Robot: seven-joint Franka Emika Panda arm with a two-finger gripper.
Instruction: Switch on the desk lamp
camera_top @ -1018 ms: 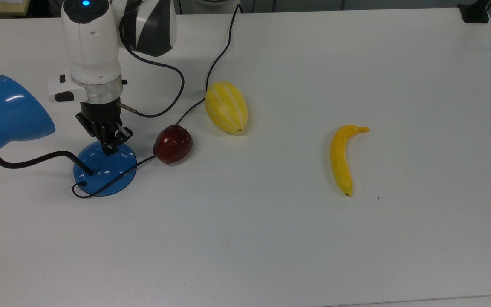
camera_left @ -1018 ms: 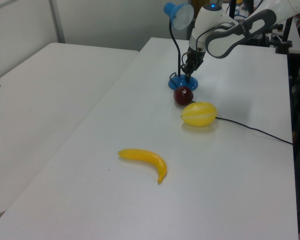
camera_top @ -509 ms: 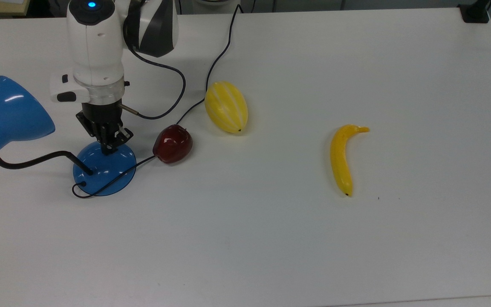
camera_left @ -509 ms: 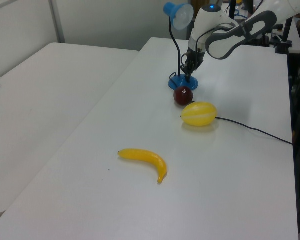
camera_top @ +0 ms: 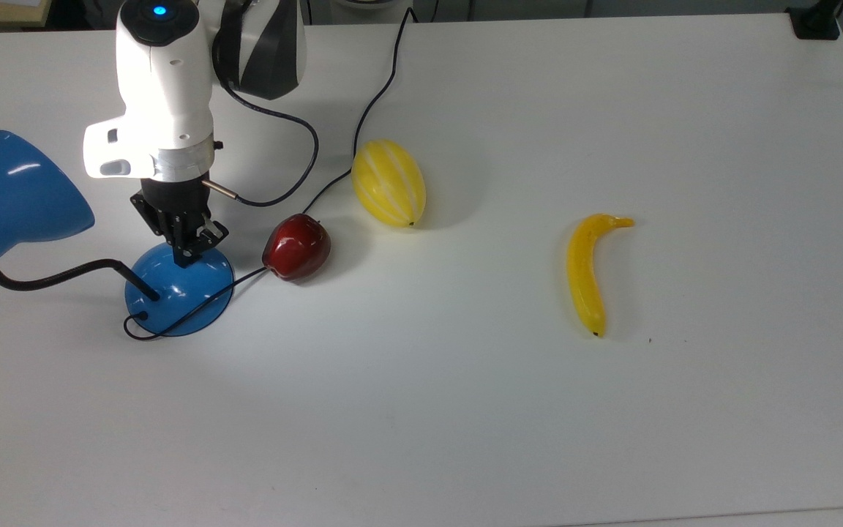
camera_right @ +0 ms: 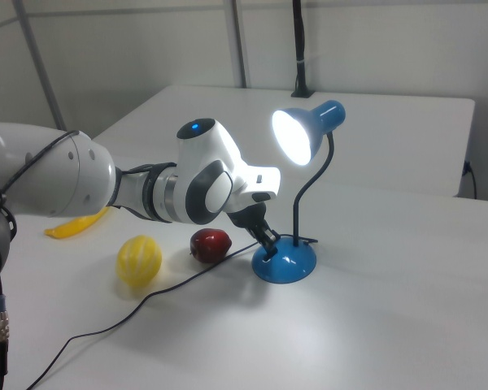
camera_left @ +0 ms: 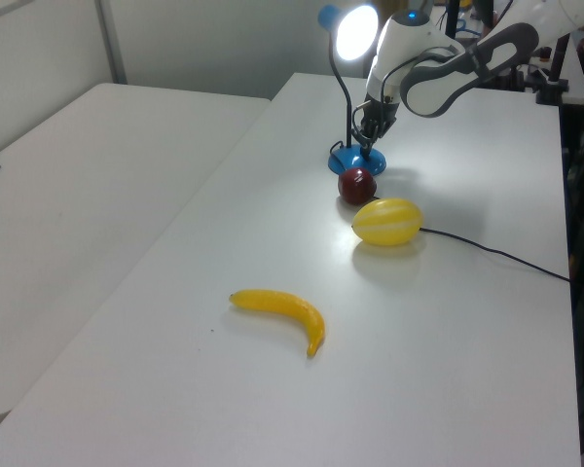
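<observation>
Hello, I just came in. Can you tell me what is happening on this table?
A robot arm's gripper is pressing down on the round base of a blue desk lamp. The lamp is lit: its shade glows and throws light over the white table. A red apple, a yellow melon and a banana lie untouched nearby.

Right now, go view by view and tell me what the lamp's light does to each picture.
Top view: a bright pool on the table around the apple, with shadows behind the fruit. Left view: the lamp shade blows out white. Right view: the shade glares, lighting the arm.
</observation>
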